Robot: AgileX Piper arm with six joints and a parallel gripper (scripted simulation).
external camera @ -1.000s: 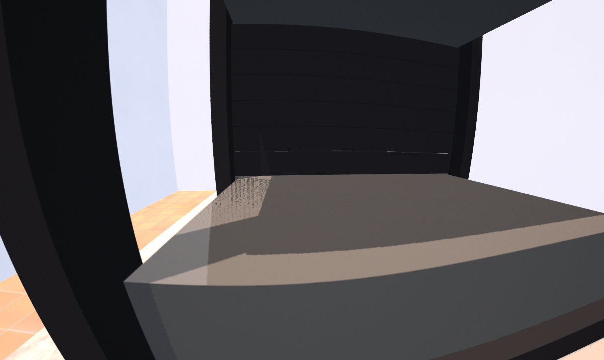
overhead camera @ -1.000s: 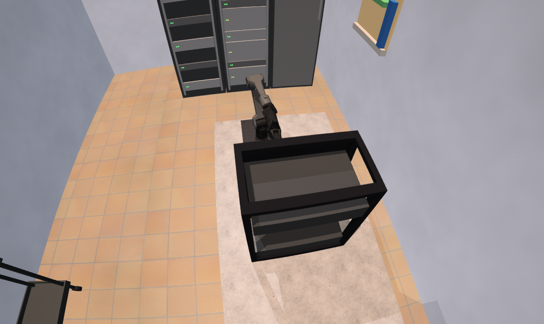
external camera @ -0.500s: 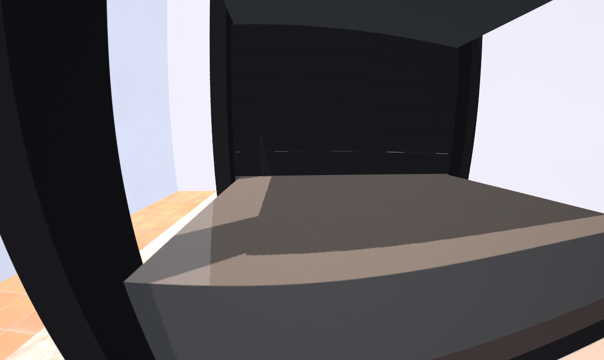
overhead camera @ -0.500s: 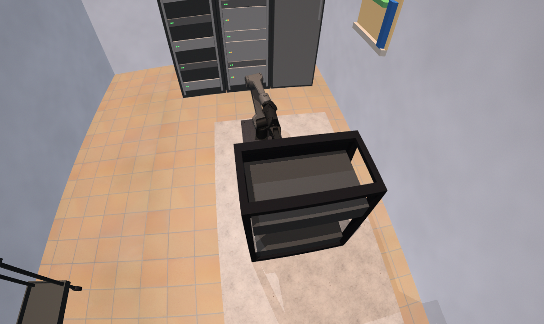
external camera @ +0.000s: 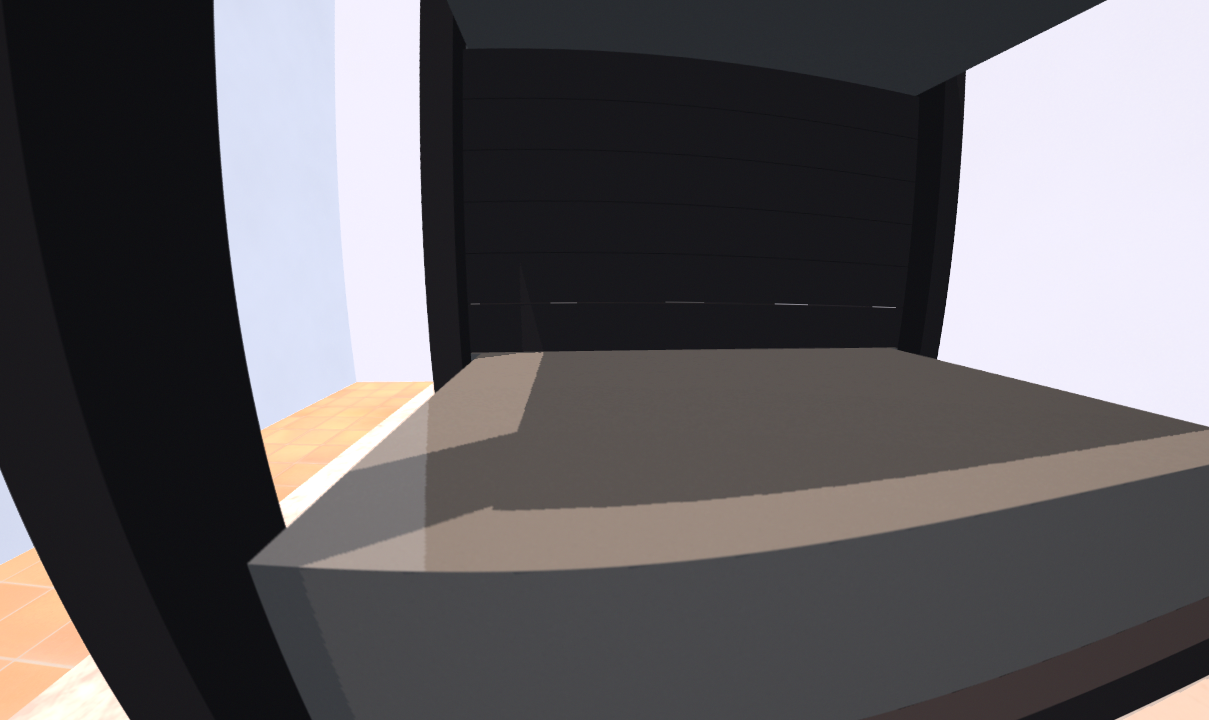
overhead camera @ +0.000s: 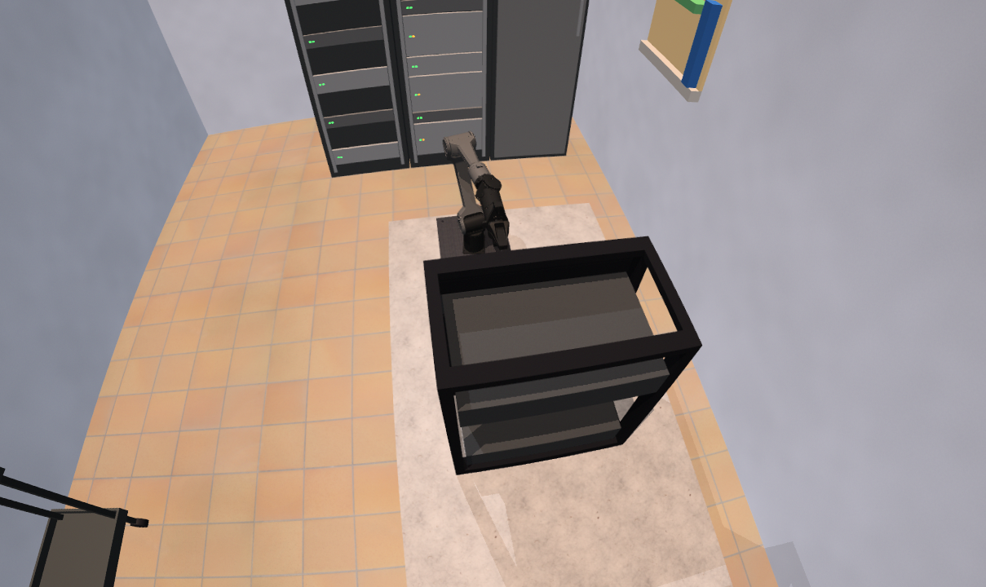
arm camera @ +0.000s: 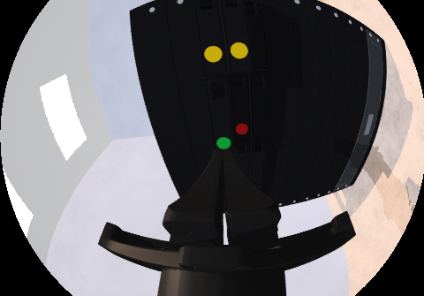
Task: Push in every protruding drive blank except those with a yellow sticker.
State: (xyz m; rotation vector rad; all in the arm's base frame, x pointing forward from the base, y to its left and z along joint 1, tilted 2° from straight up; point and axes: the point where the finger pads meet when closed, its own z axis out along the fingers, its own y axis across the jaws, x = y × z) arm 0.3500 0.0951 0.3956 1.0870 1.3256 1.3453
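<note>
The black rack [overhead camera: 554,350] stands on the pale mat, and my arm [overhead camera: 478,196] is behind it in the overhead view. In the wrist view the rack's dark front [arm camera: 260,96] faces me, a little way off. Two drive blanks carry yellow stickers, one [arm camera: 212,54] beside the other [arm camera: 239,50]. Below them a green dot [arm camera: 223,143] and a red dot [arm camera: 242,129] show on the front. My gripper [arm camera: 223,159] is shut and empty, its tips just below the green dot. I cannot tell which blanks stick out.
Tall server cabinets [overhead camera: 408,72] stand against the back wall behind my arm. A cart [overhead camera: 43,532] sits at the lower left corner of the floor. A grey shelf [external camera: 724,465] inside the rack fills the exterior view.
</note>
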